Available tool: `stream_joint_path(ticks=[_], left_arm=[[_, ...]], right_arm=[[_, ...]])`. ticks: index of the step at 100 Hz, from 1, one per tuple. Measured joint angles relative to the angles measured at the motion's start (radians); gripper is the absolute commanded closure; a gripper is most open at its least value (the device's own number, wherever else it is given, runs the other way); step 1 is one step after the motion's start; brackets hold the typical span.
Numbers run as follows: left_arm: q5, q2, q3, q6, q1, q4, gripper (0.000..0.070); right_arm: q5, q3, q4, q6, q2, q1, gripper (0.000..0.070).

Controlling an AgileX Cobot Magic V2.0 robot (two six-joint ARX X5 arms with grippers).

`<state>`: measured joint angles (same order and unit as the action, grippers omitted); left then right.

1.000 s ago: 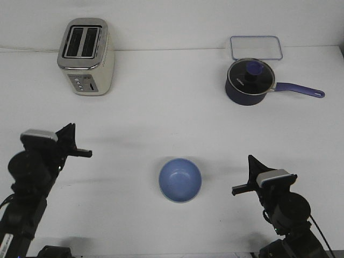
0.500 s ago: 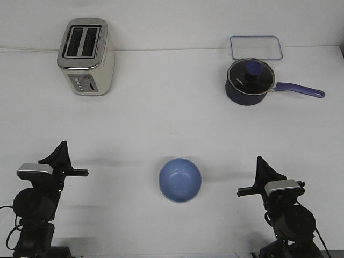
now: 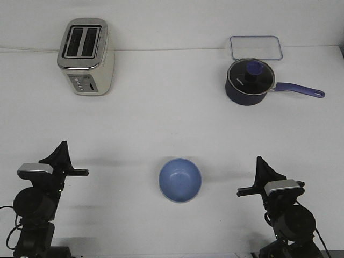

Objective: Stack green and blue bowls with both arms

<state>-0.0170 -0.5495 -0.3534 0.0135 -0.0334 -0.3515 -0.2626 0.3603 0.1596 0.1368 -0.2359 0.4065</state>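
While both arms sit low, the blue bowl [image 3: 180, 180] lies between them.
Left end effector [image 3: 63, 163] and right end effector [image 3: 257, 180] hold nothing, openness unclear; bowl nearer the right one, no green bowl visible.

A cream and chrome two-slot toaster [image 3: 86, 56] stood near the far left corner of the white counter [image 3: 161, 113]. Near the far right corner sat a dark navy lidded saucepan [image 3: 250, 81], its purple handle pointing right, with a clear rectangular lid [image 3: 256, 47] just behind it.
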Motion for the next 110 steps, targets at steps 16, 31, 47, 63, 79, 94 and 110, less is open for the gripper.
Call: stream_joint_path(ticks=[16,31,47,63,79,94,110], left_arm=[[0.000,0.055,0.000,0.001,0.000,0.069,0.0687],[-0.002,0.205,0.054,0.007,0.005,0.192,0.0687],[-0.005,0.377,0.202,0.013,0.053,0.176,0.0687],[-0.035,0.515,0.313,0.031,0.072,0.174,0.0687],[-0.037,0.546,0.320,0.038,0.072,0.177,0.0687],[-0.038,0.544,0.320,0.039,0.064,0.180,0.0687],[-0.038,0.542,0.320,0.040,0.064,0.181,0.0687]], right_arm=[[0.000,0.000,0.000,0.000,0.000,0.000,0.0700],[0.000,0.000,0.000,-0.001,0.000,0.000,0.0700],[0.000,0.000,0.000,-0.001,0.000,0.000,0.0700],[0.000,0.000,0.000,-0.001,0.000,0.000,0.0700],[0.000,0.000,0.000,-0.002,0.000,0.000,0.0700],[0.000,0.000,0.000,-0.002,0.000,0.000,0.0700],[0.000,0.000,0.000,-0.002,0.000,0.000,0.0700]])
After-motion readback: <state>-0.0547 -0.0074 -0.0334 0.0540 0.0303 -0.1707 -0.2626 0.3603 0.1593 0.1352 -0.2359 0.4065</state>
